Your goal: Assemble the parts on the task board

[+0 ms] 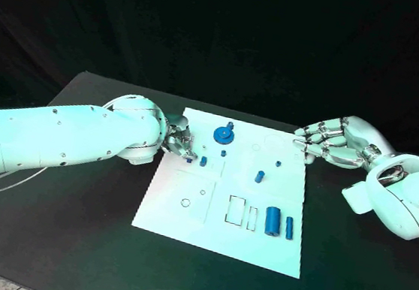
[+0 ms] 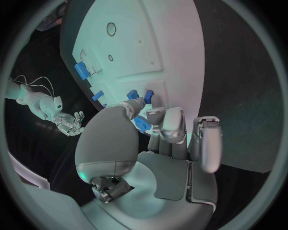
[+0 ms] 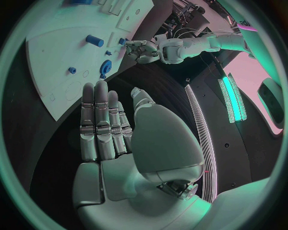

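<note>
Black table (image 1: 61,241) with a white task board (image 1: 217,226) lying flat in its middle, longer from far to near. On the board, several small blue parts: a round blue part with an upright stem (image 1: 225,134) near the far edge, a short blue peg (image 1: 259,175) standing upright right of centre, and two blue cylinders (image 1: 280,221) side by side near the right edge at the near end, just right of two rectangular outlines. Left arm (image 1: 45,143) reaching in from the left, left hand (image 1: 180,144) held low over the board's far left part, fingers curled down toward the surface. In the left wrist view, left hand (image 2: 165,125) with fingertips bunched around a small blue part (image 2: 141,123) on the board, two more blue pieces (image 2: 139,95) just beyond the fingertips; whether the part is truly pinched or merely touched cannot be told. Right hand (image 1: 326,141) hovering at the board's far right corner, just off its edge, touching nothing. In the right wrist view, right hand (image 3: 108,124) with fingers straight and pressed side by side, thumb apart, holding nothing, above the dark table beside the board's edge, the round stemmed part (image 3: 105,67) visible beyond the fingertips.
</note>
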Robot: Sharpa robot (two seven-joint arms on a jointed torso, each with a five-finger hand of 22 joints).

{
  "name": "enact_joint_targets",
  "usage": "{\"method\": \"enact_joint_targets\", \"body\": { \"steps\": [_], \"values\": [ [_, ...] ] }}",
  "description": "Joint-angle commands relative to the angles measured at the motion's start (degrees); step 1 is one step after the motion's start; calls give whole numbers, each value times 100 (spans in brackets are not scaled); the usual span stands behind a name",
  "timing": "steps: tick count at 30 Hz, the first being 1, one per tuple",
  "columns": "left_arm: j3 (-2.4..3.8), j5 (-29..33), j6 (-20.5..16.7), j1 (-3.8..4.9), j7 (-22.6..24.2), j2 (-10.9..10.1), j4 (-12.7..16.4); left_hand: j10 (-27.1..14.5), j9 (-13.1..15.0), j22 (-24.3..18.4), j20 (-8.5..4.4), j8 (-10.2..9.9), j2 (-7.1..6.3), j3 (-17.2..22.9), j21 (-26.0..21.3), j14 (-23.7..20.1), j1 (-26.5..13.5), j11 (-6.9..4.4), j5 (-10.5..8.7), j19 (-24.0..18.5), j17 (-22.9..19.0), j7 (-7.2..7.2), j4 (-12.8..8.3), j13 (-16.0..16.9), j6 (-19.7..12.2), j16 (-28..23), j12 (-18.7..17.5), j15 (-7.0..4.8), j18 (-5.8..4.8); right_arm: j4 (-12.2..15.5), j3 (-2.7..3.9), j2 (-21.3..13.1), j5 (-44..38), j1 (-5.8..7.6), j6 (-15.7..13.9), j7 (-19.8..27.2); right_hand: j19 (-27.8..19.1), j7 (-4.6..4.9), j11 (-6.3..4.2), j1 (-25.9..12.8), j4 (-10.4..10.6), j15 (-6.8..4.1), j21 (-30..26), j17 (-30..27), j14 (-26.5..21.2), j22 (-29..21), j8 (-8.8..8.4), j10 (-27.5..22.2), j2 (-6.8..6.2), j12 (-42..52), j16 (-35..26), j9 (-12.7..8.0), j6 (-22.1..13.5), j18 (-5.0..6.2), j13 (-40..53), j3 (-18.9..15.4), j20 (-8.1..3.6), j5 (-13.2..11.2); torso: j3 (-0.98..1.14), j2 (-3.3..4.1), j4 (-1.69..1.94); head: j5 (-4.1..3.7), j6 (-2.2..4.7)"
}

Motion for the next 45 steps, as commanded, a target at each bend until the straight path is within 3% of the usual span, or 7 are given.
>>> {"method": "enact_joint_targets", "body": {
  "steps": [1, 23, 38, 41, 42, 43, 45],
  "values": [
    [-9, 105, 49, -15, -119, 23, -17, -42, -2, 1309, -30, -36, 14, -310, 19, 84, -88, 18, -13, 478, 8, 60, 147, 5, 15, -7, -7, -34, -80, 8, 2, 1, 2, -2, 27, 42, 36, 3, -14, -3, 10, -17, -23, 6, 34, -9, 38, -33, 17, -14, -45, 0, -5, 28, -8, 12, 13, 27, -1, 2, 4, -6, -3],
    [-6, 194, -250, -16, -182, 0, -66, -71, 14, 1312, -17, -167, 323, -1450, 17, 87, -325, 43, 14, 479, 13, 85, 333, 7, 54, -10, -16, -19, -80, -12, 2, 8, 2, -2, 25, 52, 36, 3, -14, -3, 10, -17, -23, 6, 34, -9, 38, -33, 17, -14, -45, 0, -5, 28, -8, 12, 13, 27, -10, -5, 10, -12, 12],
    [18, 1021, -1829, -7, 864, -89, -67, -724, -93, 829, 78, -473, 604, -2240, -324, 79, -831, 211, 9, 196, -3, 280, 323, -1012, -358, -34, -826, 105, 46, -40, 2, 19, 2, -3, 21, 57, 36, 3, -14, -3, 10, -17, -23, 6, 34, -9, 38, -33, 17, -14, -45, 0, -5, 28, -8, 12, 13, 27, -5, -5, 9, -28, 39],
    [25, 1412, -2182, -1, 1357, -108, -85, -1309, -278, -205, 202, -756, 612, -2406, -1120, -181, -645, 404, 14, -448, -412, 488, 320, -1480, -752, -566, -1311, 261, 295, -44, 2, 19, 2, -4, 19, 54, 36, 3, -14, -3, 10, -17, -23, 6, 34, -9, 38, -33, 17, -14, -45, 0, -5, 28, -8, 12, 13, 27, -2, -4, 9, -29, 54],
    [26, 1518, -2265, 1, 1529, -111, -93, -1455, -349, -421, 248, -836, 599, -2453, -1306, -192, -555, 468, 16, -589, -335, 552, 320, -1522, -863, -480, -1378, 322, 345, -44, 2, 19, 2, -4, 19, 54, 36, 3, -14, -3, 10, -17, -23, 6, 34, -9, 38, -33, 17, -14, -45, 0, -5, 28, -8, 12, 13, 27, -2, -1, 9, -30, 67],
    [28, 1600, -2315, 2, 1689, -113, -98, -1626, -429, -802, 302, -913, 586, -2493, -1634, 88, -426, 518, 20, -842, 428, 616, 310, -1574, -959, 462, -1459, 364, 428, -46, 2, 21, 2, -4, 18, 54, 36, 3, -14, -3, 10, -17, -23, 6, 34, -9, 38, -33, 17, -14, -45, 0, -5, 28, -8, 12, 13, 27, 0, -1, 9, -32, 69],
    [29, 1663, -2341, 4, 1924, -107, -102, -1942, -551, -1495, 379, -995, 560, -2495, -2261, -85, -82, 620, 14, -1311, 274, 705, 267, -1679, -1029, 296, -1610, 460, 582, -50, 2, 22, 2, -4, 18, 53, 36, 3, -14, -3, 10, -17, -23, 6, 34, -9, 38, -33, 17, -14, -45, 0, -5, 28, -8, 12, 13, 27, 0, 1, 6, -58, 85]
  ]
}}
